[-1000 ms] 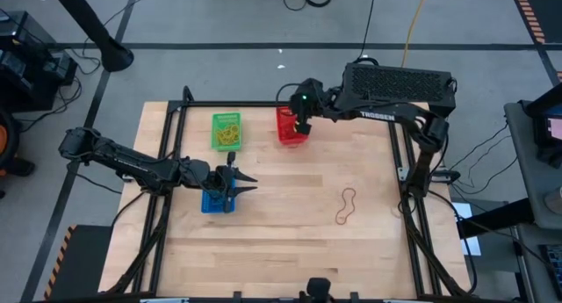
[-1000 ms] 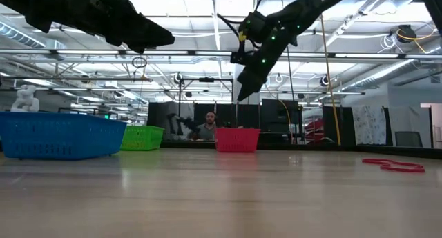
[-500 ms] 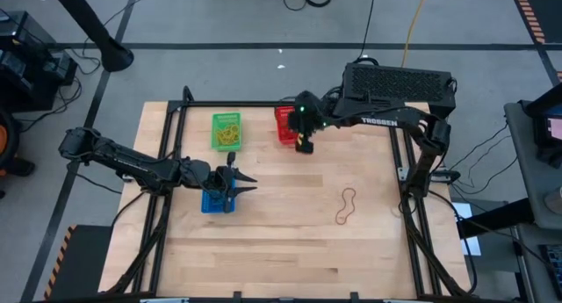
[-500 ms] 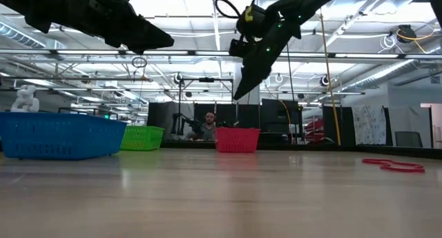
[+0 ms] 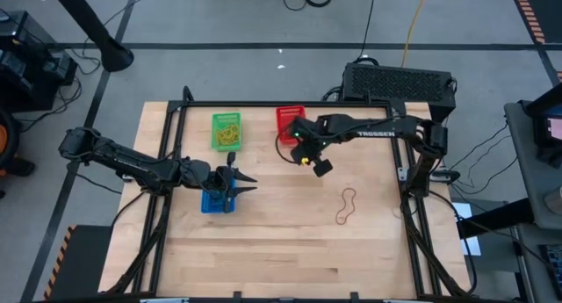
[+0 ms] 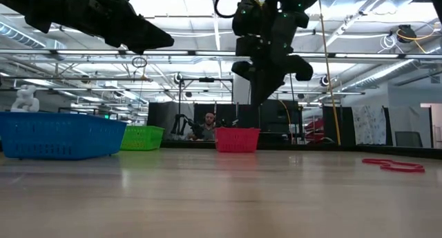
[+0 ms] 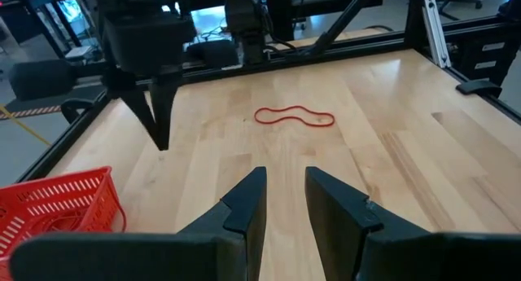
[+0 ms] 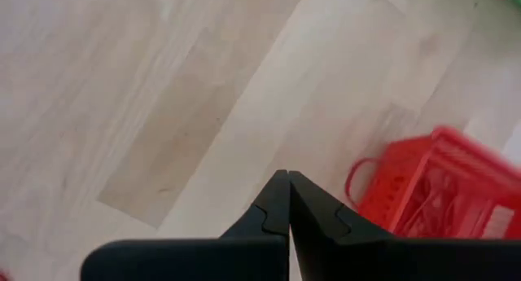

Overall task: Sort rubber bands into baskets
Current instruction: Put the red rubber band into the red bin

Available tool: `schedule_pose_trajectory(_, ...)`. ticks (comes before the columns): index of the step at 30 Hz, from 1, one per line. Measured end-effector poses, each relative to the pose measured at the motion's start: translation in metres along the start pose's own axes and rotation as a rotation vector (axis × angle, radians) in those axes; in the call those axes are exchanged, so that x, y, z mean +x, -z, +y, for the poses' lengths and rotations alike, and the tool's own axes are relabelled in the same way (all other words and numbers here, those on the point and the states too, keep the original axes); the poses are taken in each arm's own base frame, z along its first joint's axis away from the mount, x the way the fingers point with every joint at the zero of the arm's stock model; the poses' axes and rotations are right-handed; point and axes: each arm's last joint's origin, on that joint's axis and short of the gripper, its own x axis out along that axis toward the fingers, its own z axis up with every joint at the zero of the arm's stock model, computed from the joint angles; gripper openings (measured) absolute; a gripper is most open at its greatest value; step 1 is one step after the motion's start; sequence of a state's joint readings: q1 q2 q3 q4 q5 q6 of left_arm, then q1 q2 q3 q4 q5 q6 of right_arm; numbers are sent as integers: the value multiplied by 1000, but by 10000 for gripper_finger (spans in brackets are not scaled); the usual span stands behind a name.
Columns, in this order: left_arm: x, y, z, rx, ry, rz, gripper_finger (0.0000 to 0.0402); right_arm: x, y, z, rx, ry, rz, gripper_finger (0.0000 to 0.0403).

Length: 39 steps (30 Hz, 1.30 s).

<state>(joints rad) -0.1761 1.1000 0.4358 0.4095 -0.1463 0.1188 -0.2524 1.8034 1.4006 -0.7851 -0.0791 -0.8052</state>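
A: How does the right gripper stand?
B: Clenched, the fingertips pressed together with nothing between them. It hangs above bare wood just off the red basket, toward 5 o'clock from it in the high view.
A: And the left gripper?
B: Parted a little, holding nothing, over the blue basket at the table's 9 o'clock side.
A: Where are the rubber bands?
B: One red band lies loose on the table, toward 4 o'clock from the centre, well apart from both grippers. Bands also lie in the green basket at 11 o'clock, and some in the red one beside it.
A: Any writing?
B: "TROSSEN" in white along the right arm. Nothing else is readable.
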Motion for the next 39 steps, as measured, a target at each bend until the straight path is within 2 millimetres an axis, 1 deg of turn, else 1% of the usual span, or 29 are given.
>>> schedule_pose_trajectory(3,0,0,0,0,0,0,95,5,-5,1,-32,17,-7,0)
schedule_pose_trajectory(6,0,0,0,-1,0,-1,95,12,-7,-2,11,70,13,0)
schedule_pose_trajectory(8,0,0,0,-1,0,-2,95,13,-6,-1,24,68,31,1)
schedule_pose_trajectory(11,0,0,0,-4,0,-3,95,18,-6,-2,-21,65,40,11)
schedule_pose_trajectory(13,0,0,0,-4,0,-4,95,21,-7,0,-64,67,68,23)
schedule_pose_trajectory(15,0,0,0,-4,0,-2,95,28,-8,0,-133,107,123,39)
schedule_pose_trajectory(19,0,0,0,-4,0,-2,95,42,-4,0,-271,148,267,78)
schedule_pose_trajectory(23,0,0,0,-4,0,1,95,50,-5,-2,-357,184,315,116)
schedule_pose_trajectory(27,0,0,1,-5,-4,2,95,54,-7,-4,-412,202,314,140)
schedule_pose_trajectory(30,0,0,1,-6,-7,3,95,53,-8,-5,-439,214,307,147)
schedule_pose_trajectory(35,0,0,1,-5,-7,3,95,53,-8,-5,-458,209,307,148)
schedule_pose_trajectory(39,0,0,1,-5,-8,3,95,59,-8,-4,-451,176,280,148)
